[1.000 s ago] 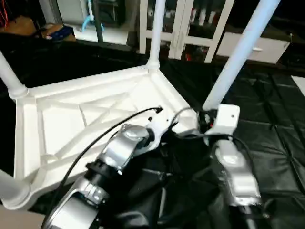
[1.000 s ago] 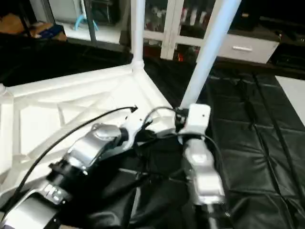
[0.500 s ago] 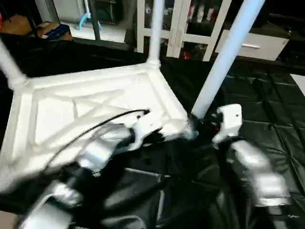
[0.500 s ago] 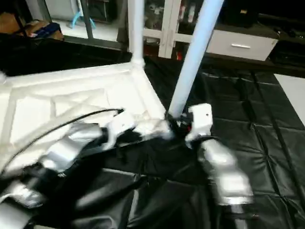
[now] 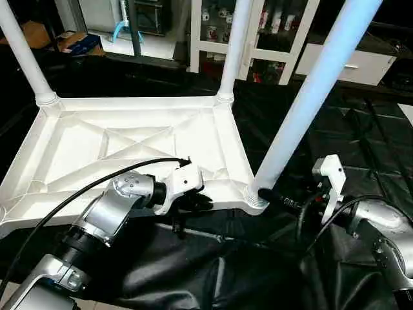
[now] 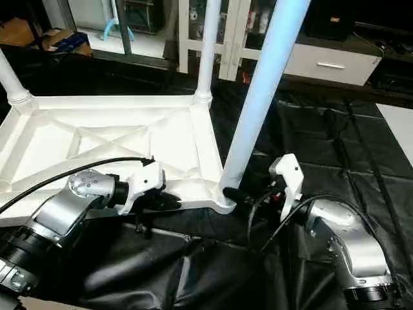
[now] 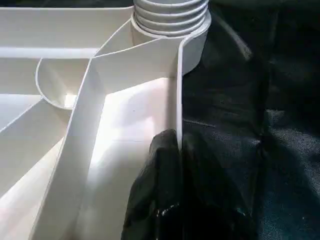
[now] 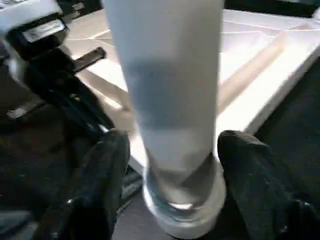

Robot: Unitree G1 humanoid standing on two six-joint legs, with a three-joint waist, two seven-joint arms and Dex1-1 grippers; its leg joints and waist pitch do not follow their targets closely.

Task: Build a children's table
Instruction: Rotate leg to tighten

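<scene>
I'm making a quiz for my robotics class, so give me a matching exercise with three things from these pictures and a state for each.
Things:
1. left hand
2. right hand
3. white plastic rectangular table top

States:
A. lying upside down, ribbed underside up
B. fingers either side of the near white tube leg's base
C. pinched shut on the top's near rim

Pairs: 1-C, 2-B, 3-A
</scene>
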